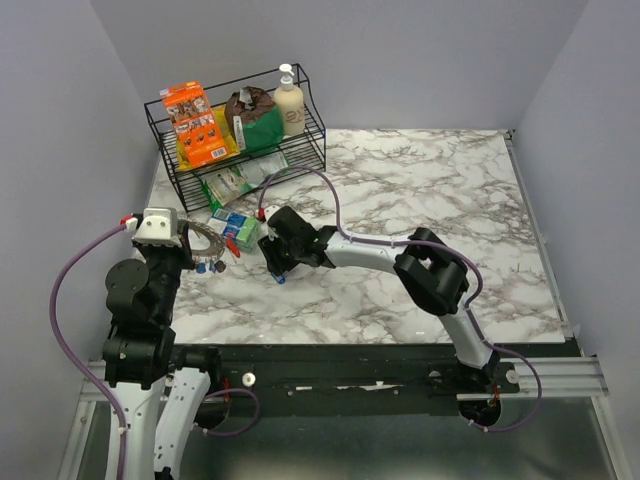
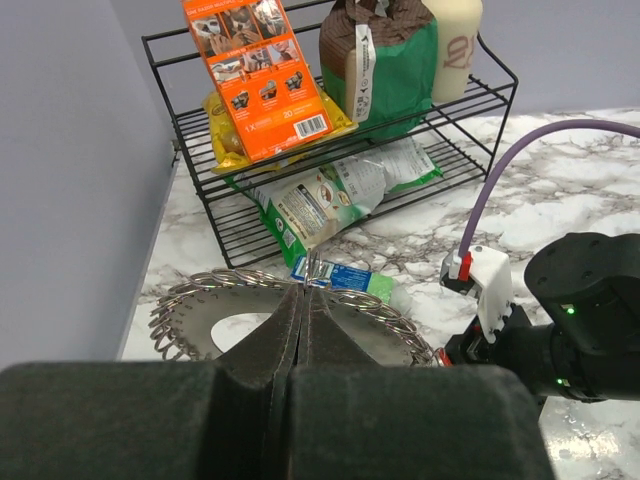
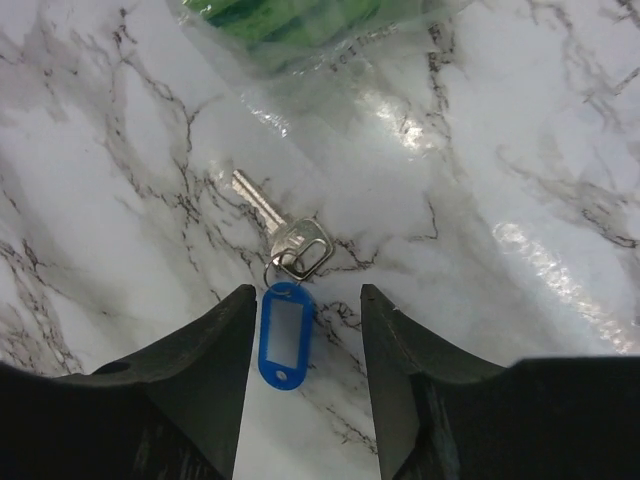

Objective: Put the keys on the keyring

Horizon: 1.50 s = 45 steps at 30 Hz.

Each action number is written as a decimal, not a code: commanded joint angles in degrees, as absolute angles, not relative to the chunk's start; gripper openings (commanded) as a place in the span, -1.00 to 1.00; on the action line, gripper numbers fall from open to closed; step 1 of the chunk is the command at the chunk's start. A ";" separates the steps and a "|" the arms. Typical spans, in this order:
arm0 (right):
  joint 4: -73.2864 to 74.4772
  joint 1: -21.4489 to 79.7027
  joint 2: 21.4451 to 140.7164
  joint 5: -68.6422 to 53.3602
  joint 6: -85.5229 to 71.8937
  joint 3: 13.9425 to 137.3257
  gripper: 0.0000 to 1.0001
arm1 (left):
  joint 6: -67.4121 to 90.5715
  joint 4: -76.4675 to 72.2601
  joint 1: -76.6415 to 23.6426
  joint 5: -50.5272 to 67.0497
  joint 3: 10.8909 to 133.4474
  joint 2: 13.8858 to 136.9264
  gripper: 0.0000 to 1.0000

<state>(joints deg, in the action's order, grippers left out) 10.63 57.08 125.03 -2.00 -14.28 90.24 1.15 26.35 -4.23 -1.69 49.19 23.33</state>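
Note:
A silver key [image 3: 283, 236] with a blue plastic tag [image 3: 283, 335] lies flat on the marble. My right gripper [image 3: 305, 300] hangs just above it, open, with the tag between the fingers, nearer the left one and not pinched. From above, that gripper [image 1: 275, 262] sits left of centre with the blue tag [image 1: 280, 279] just below it. The keyring [image 2: 215, 285], a wide loop of linked silver rings, lies in front of my left gripper [image 2: 303, 290]. This gripper is shut, with a thin wire of the ring sticking up between its tips. Other small red and blue keys [image 1: 215, 265] hang off the ring.
A black wire basket [image 1: 300, 160] at the back left holds an orange box [image 1: 195, 125], a green bag and a bottle. A snack pouch [image 2: 330, 195] lies on the basket's lower shelf, and a small blue-green packet [image 1: 237, 230] lies in front of it, close to both grippers.

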 commanded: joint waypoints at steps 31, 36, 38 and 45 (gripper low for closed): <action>9.06 60.99 121.11 5.27 -14.33 89.56 -0.11 | 1.50 24.70 -3.96 2.11 50.01 22.59 -1.00; 9.14 61.52 122.95 5.27 -14.24 91.23 -0.12 | 1.41 25.05 -3.96 2.20 50.27 22.67 -1.00; 9.32 61.61 124.10 5.45 -14.24 91.67 -0.12 | 1.49 25.14 -4.04 2.55 50.27 22.67 -1.00; 9.05 61.87 126.38 6.86 -13.80 92.64 -0.14 | 1.14 25.84 -3.96 3.08 50.97 22.94 -1.00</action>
